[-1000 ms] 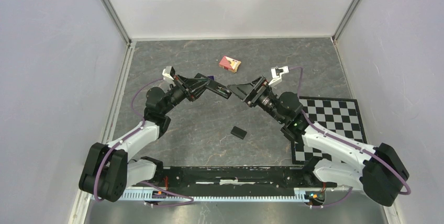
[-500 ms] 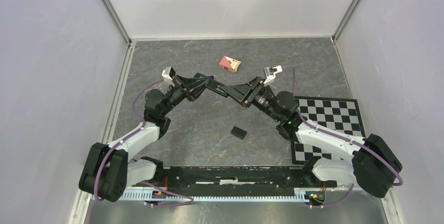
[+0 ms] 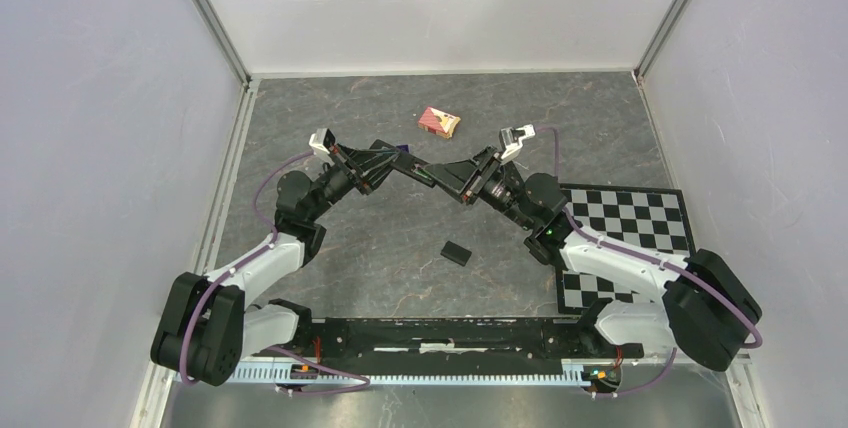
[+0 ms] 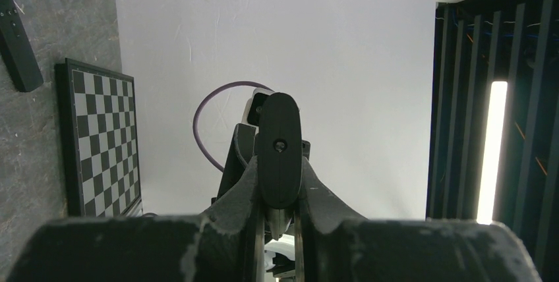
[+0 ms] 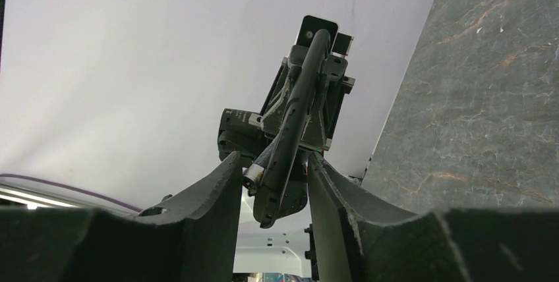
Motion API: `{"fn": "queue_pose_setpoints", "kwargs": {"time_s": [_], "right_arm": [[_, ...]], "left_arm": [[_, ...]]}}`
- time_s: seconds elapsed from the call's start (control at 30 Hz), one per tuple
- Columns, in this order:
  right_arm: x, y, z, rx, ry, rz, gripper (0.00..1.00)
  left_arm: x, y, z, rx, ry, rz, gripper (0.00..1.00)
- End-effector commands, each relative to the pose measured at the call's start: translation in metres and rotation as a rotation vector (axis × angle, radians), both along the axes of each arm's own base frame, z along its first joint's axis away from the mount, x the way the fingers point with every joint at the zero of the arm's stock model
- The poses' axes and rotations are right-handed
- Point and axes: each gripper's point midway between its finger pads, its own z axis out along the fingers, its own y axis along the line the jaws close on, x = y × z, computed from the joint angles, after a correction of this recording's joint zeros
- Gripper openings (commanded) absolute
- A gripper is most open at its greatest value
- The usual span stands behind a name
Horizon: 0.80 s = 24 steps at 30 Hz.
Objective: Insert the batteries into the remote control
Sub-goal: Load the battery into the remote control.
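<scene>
Two end effectors meet in mid-air over the grey stone-patterned worktop [image 3: 380, 248], sharing one slim, flat black plastic remote control [image 5: 293, 124]. The left end effector [image 4: 279, 183] is clamped on one end of it. The right end effector [image 5: 275, 163] flanks the other end, and we cannot tell whether its fingers press on it yet. We judge the main risk to be a twist: two grips acting out of line on one thin bar could wrench it loose and drop it, or spill whatever sits in its battery bay. A small metal-tipped cylinder [image 5: 254, 175] shows against the bar's near end; we take it for one of the batteries, though its colour is hidden. We cannot see into the bay, so its contents are unknown. A small black flat piece [image 3: 457, 252], perhaps the bay's cover, lies apart on the worktop. The red-and-white cardboard box [image 3: 438, 122] lies farther back; its contents are not visible.
</scene>
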Motion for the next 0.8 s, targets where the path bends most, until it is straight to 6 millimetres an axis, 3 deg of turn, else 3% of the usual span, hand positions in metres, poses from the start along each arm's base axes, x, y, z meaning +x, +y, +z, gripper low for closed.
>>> {"fn": "queue_pose_setpoints", "kwargs": {"time_s": [0.0,0.5,0.7,0.77], "right_arm": [[0.002,-0.002,0.018,0.047,-0.038,0.006,0.44],[0.011,0.003,-0.013,-0.095,0.001,-0.017,0.33],[0.025,-0.001,-0.036,-0.235,0.01,-0.082,0.25],[0.027,-0.004,-0.041,-0.275,0.002,-0.1,0.27]], "left_arm": [[-0.015,0.0,0.038,-0.053,-0.111,-0.051,0.02],[-0.021,-0.003,0.052,-0.024,-0.185,-0.067,0.02],[-0.024,-0.004,0.057,-0.002,-0.23,-0.069,0.02],[-0.024,-0.005,0.056,0.024,-0.251,-0.067,0.02]]}}
